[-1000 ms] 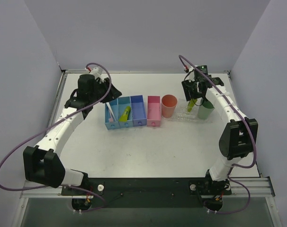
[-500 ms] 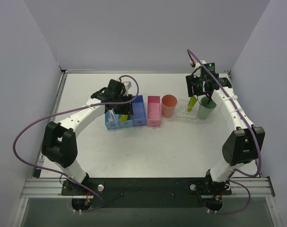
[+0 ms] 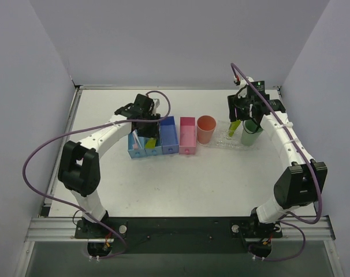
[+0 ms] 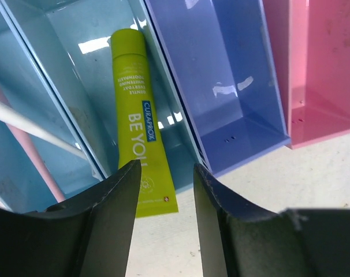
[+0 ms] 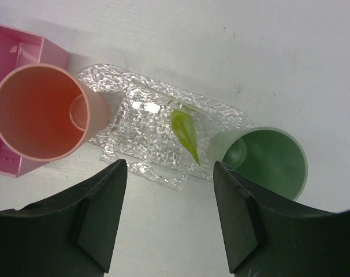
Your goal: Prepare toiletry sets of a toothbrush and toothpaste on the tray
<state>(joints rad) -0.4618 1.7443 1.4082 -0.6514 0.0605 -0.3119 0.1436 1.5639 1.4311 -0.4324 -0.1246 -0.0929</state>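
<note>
The toothpaste (image 4: 134,115) leaned in a blue bin (image 4: 77,34), its crimp at the front rim, below the left gripper's (image 4: 166,170) half-spread, empty fingers. It looked light, soft and slick, and was best pinched at its fuller middle. The right gripper (image 5: 170,164) hung wide above the tray (image 5: 140,133).

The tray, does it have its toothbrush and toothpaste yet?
Only partly. Done: one toothpaste tube sits on the tray, between the orange cup and the green cup, with the right gripper open above it. In hand: nothing is gripped; the left gripper hangs open over a second toothpaste tube in a blue bin. Left: the toothbrush lies in the next bin, not on the tray.
</note>
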